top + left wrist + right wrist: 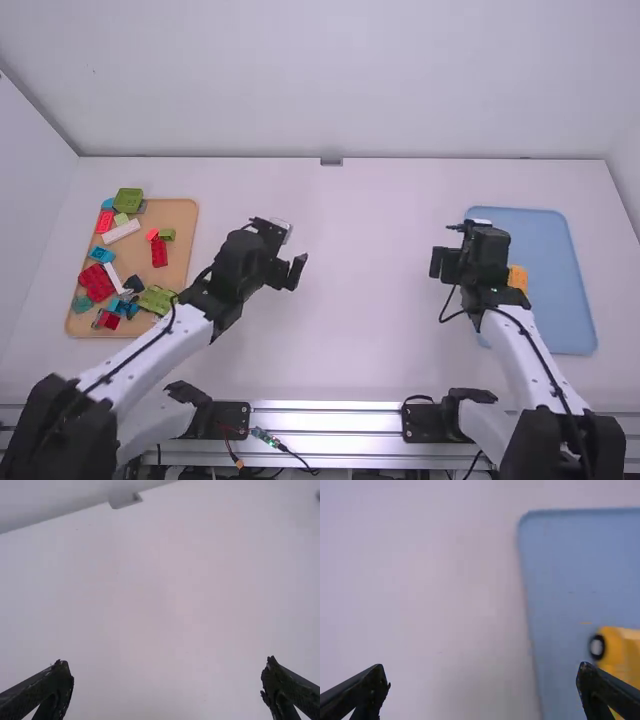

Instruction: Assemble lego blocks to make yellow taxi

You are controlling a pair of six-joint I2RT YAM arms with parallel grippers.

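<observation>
My left gripper (288,272) is held above the table left of the middle, its fingers apart; in the left wrist view the left gripper (167,692) is open with nothing between. My right gripper (446,264) hangs near the blue tray's left edge; in the right wrist view the right gripper (482,690) is open and holds nothing. A yellow-orange block piece (518,279) lies on the blue tray (560,305), partly behind the right arm. In the right wrist view, this yellow piece (615,652) has a black wheel with a light centre.
A wooden tray (185,222) at the left carries loose bricks: a green brick (128,200), a red brick (159,252), a white brick (121,231), a blue brick (101,255) and several more. The left arm passes close to its right side. A wall stands behind the table.
</observation>
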